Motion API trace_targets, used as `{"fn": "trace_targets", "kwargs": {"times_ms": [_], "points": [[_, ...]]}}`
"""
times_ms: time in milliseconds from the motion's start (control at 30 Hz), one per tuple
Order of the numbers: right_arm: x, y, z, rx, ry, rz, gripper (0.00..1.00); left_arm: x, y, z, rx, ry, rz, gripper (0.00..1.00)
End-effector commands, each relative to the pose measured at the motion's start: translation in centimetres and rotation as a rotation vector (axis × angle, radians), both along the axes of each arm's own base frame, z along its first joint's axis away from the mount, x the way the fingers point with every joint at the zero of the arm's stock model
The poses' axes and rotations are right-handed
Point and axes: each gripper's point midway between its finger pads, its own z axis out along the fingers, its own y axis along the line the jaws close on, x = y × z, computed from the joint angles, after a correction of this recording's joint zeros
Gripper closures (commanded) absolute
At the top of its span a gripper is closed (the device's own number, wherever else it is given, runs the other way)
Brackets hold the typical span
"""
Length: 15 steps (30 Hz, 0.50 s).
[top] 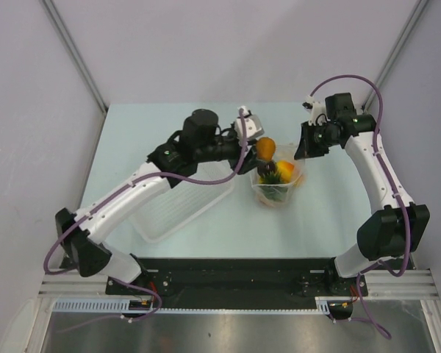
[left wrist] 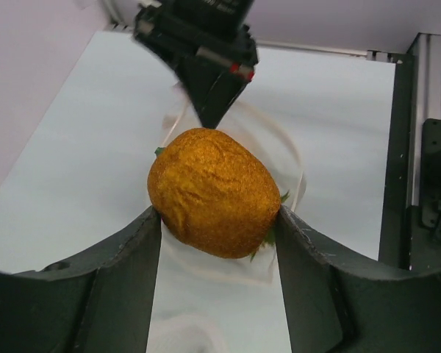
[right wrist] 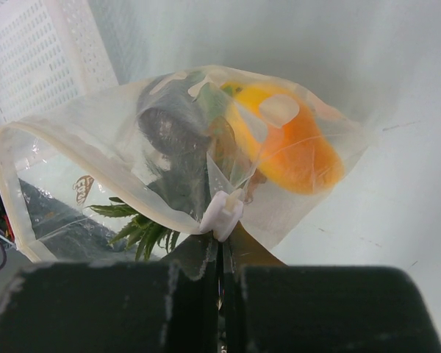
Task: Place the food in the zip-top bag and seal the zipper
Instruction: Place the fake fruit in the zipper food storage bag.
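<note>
While I stand watching, the left gripper (left wrist: 218, 215) has its two fingers pressed against either side of the orange pineapple (left wrist: 212, 193), gripping it round the body. The fruit hangs directly over the open mouth of the zip-top bag (top: 279, 190), with bits of green leaf peeking out beneath it on the side away from the wrist. Just past the pineapple, on the far side of the left fingers, sits the right gripper (right wrist: 222, 254). Its jaws are pinched tight on the bag's edge right below the small white slider (right wrist: 225, 212). From that pinch, the zipper (right wrist: 110, 175) runs away to the left as a whitish strip along the rim, and the mouth gapes open. Inside the clear plastic, straight ahead of the right fingers, lie an orange piece (right wrist: 298, 151) and a dark brown round fruit (right wrist: 167, 132). Green leaves show lower down. A white perforated basket (top: 178, 209) rests on the table (top: 331, 213) under the left forearm, just beside the bag.
</note>
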Motion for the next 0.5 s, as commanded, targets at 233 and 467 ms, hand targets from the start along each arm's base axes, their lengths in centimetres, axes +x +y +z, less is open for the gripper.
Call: {"fn": "trace_targets", "kwargs": {"times_ms": [233, 467], "points": [[-1.0, 0.0, 2.9, 0.051, -0.058, -0.005, 1.0, 3.1, -8.5, -2.9, 0.07, 0.007, -0.029, 0.21], [-1.7, -0.1, 3.0, 0.052, -0.061, -0.004, 1.0, 1.3, -7.0, -0.8, 0.037, -0.004, -0.06, 0.0]]}}
